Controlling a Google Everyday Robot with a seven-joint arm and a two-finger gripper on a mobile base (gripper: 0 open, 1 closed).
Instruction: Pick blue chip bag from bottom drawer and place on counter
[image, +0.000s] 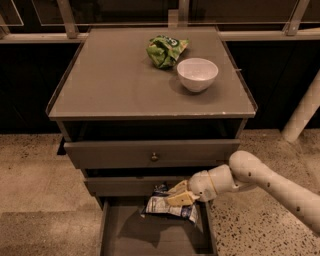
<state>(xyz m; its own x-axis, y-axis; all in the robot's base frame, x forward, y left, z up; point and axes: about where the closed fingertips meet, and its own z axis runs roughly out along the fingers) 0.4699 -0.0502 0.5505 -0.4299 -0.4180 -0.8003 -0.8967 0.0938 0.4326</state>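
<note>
The blue chip bag hangs crumpled, white label showing, above the open bottom drawer and in front of the middle drawer. My gripper, on a white arm reaching in from the right, is shut on the bag's top edge and holds it clear of the drawer's grey floor. The counter is the flat grey cabinet top above, well higher than the gripper.
A bright green snack bag and a white bowl sit at the counter's back right. Two shallower grey drawers with round knobs stick out slightly above the bottom drawer. A white post stands at the right.
</note>
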